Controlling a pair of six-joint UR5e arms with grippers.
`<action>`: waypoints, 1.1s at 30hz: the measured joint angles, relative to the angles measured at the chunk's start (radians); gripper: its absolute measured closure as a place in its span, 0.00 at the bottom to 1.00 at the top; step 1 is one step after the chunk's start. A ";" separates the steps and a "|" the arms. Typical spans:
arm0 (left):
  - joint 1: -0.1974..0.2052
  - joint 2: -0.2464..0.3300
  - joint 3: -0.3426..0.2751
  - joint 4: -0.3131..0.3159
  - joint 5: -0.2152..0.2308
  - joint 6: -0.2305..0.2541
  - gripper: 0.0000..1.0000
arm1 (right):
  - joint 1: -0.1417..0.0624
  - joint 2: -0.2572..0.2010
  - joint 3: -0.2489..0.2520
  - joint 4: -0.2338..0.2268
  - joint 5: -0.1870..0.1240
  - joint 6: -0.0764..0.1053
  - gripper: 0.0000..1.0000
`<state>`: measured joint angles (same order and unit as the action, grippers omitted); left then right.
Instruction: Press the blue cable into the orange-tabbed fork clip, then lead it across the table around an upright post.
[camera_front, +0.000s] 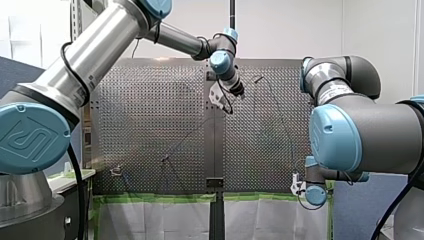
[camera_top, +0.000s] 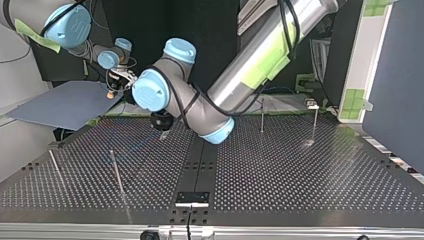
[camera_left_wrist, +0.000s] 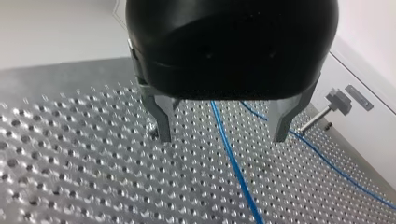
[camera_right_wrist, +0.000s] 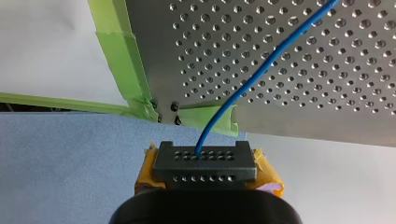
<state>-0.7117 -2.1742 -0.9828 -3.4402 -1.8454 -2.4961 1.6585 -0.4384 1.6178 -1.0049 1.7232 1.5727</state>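
No words or numbers are legible. The round blue joint cap (camera_front: 30, 137) at the front view's eight o'clock carries only an embossed emblem.

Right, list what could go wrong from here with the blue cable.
My left gripper's open metal fingers straddle the thin blue cable lying flat on the perforated metal table; closing, they may miss it or scrape the table.
My right gripper clamps the black perforated block at the cable's end, beyond the table's green-taped edge; pulling could kink the cable there.
Another cable run passes the slim metal post and might snag on it.
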 joint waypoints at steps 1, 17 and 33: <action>-0.003 0.003 0.000 -0.005 -0.001 0.004 0.00 | 0.000 0.000 0.000 0.000 -0.001 0.000 1.00; -0.144 0.062 -0.014 -0.072 -0.095 0.089 0.00 | -0.002 0.000 0.000 0.001 -0.004 0.003 1.00; -0.086 0.200 -0.147 0.043 -0.139 0.233 0.00 | 0.002 0.000 0.000 0.002 -0.006 0.005 1.00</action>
<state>-0.7981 -1.9739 -1.1294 -3.3973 -1.9847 -2.2634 1.6606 -0.4380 1.6177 -1.0031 1.7173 1.5773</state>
